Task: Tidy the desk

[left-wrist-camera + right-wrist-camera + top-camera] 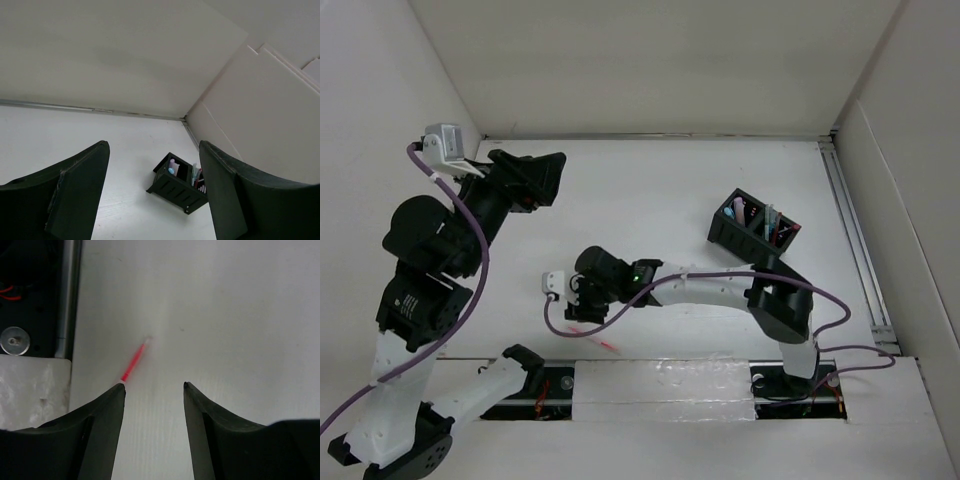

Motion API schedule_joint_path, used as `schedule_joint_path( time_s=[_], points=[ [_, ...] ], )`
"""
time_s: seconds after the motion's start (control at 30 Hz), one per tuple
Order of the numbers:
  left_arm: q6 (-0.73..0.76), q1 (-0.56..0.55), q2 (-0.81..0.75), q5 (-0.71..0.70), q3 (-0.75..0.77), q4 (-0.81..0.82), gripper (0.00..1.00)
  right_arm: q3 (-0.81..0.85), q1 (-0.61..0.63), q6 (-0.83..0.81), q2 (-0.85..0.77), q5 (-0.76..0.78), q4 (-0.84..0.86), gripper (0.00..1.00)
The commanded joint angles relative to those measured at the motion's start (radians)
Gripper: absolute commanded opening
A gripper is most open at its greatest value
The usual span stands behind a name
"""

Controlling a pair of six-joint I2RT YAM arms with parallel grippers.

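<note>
1. The right jaws stand open and empty, low over the counter (660, 190), which spreads beneath both arms; the red pen (135, 360) lies just ahead, off-centre.
2. Centre them astride the pen before closing.
3. The left jaws hang open, empty, facing the black box (180, 184).

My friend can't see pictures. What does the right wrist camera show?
The right end effector hangs open just above the white desk, holding nothing. A thin red stick lies on the desk just ahead of it, just left of the picture's centre.
</note>
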Motion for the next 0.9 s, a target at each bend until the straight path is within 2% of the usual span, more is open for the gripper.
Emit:
schedule_joint_path(
  time_s=[0.0, 0.23, 0.57, 0.6, 0.63, 0.7, 0.73, 0.77, 0.83, 0.87],
  points=[
    [0.007, -0.003, -0.019, -0.042, 0.023, -0.004, 0.69, 0.092, 0.039, -0.023, 0.035, 0.007, -0.081, 0.56],
    [0.013, -0.003, -0.034, -0.059, 0.006, -0.019, 0.69, 0.138, 0.101, 0.021, 0.115, -0.014, -0.101, 0.56],
    [0.025, -0.003, -0.042, -0.050, -0.005, -0.038, 0.69, 0.176, 0.112, 0.072, 0.205, 0.200, -0.122, 0.51],
    [0.030, -0.003, -0.044, -0.047, -0.005, -0.038, 0.69, 0.164, 0.112, 0.082, 0.225, 0.226, -0.119, 0.40],
    [0.030, -0.003, -0.044, -0.047, -0.003, -0.038, 0.69, 0.164, 0.112, 0.082, 0.225, 0.227, -0.119, 0.39],
    [0.035, -0.003, -0.042, -0.047, -0.002, -0.041, 0.69, 0.153, 0.112, 0.104, 0.239, 0.249, -0.124, 0.27],
    [0.044, -0.003, -0.042, -0.045, 0.004, -0.042, 0.69, 0.124, 0.112, 0.112, 0.236, 0.257, -0.107, 0.15],
    [0.044, -0.003, -0.042, -0.045, 0.004, -0.042, 0.69, 0.124, 0.112, 0.112, 0.234, 0.257, -0.107, 0.10],
    [0.048, -0.003, -0.041, -0.045, 0.004, -0.041, 0.69, 0.103, 0.112, 0.118, 0.231, 0.263, -0.089, 0.07],
    [0.048, -0.003, -0.039, -0.044, 0.003, -0.041, 0.69, 0.103, 0.112, 0.113, 0.233, 0.263, -0.087, 0.00]
  ],
)
